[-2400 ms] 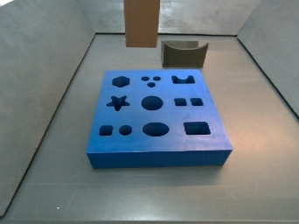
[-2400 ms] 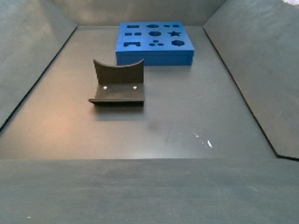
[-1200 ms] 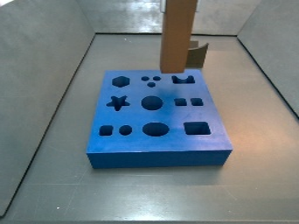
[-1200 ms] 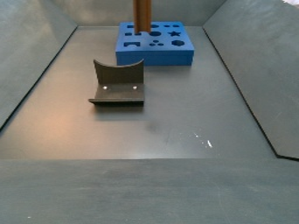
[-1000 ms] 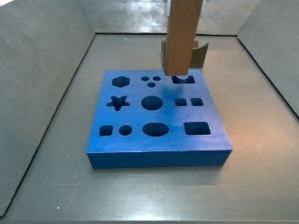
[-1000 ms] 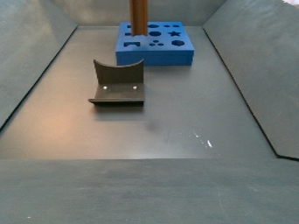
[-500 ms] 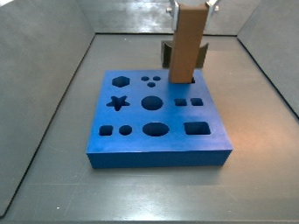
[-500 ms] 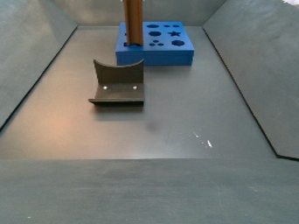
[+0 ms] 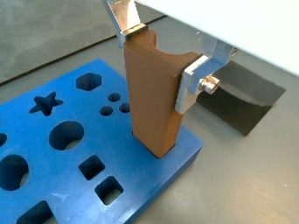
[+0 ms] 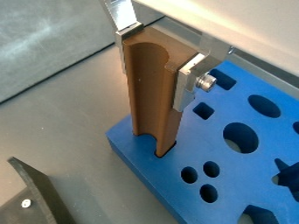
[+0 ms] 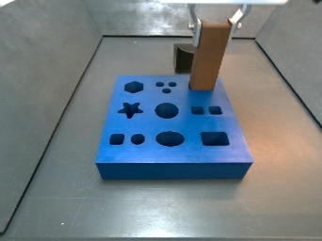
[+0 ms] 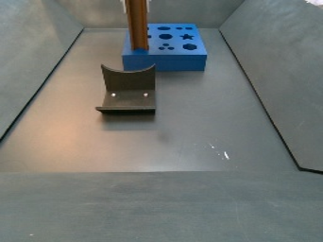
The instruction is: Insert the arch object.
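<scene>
Underneath everything lies a smooth dark grey floor (image 12: 190,132), walled by grey panels on the sides. On it sits a blue board (image 11: 170,141) cut with star, hexagon, round and square holes, and just behind the board in a side view stands the dark fixture (image 12: 127,90).

The arch object (image 9: 155,101) is a tall brown block standing upright, long axis vertical, its lower end meeting the board at a corner near the edge in both wrist views; a thin dark edge of the hole shows around its base. One face shows a deep curved groove running its length (image 10: 149,87).

The gripper (image 9: 163,57) sits above the board, its silver fingers (image 9: 193,83) clamped on the block's upper sides.
</scene>
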Controlling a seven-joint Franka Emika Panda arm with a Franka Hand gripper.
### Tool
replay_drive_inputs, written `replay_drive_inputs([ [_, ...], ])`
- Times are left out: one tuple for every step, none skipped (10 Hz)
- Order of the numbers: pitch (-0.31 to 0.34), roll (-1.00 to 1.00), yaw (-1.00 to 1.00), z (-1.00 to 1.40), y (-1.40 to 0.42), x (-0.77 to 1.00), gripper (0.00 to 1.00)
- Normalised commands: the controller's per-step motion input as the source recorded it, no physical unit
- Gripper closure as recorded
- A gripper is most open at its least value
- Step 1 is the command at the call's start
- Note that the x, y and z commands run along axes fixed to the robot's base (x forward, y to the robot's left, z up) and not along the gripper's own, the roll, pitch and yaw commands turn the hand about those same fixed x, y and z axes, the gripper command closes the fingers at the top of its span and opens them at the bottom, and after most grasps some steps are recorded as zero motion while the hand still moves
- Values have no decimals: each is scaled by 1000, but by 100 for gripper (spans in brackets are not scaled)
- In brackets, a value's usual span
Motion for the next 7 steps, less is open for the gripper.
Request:
replay_drive_inputs([
  [-64,0,0,-294,0,51,100],
  [-96,0,0,-334,0,31,100],
  [-134,0,0,-331,0,0,100],
  [-121,0,0,-303,0,0,100],
  [-109,0,0,-260,0,0,100],
  [-114,0,0,-246,0,0,100],
  [-130,0,0,-243,0,0,100],
])
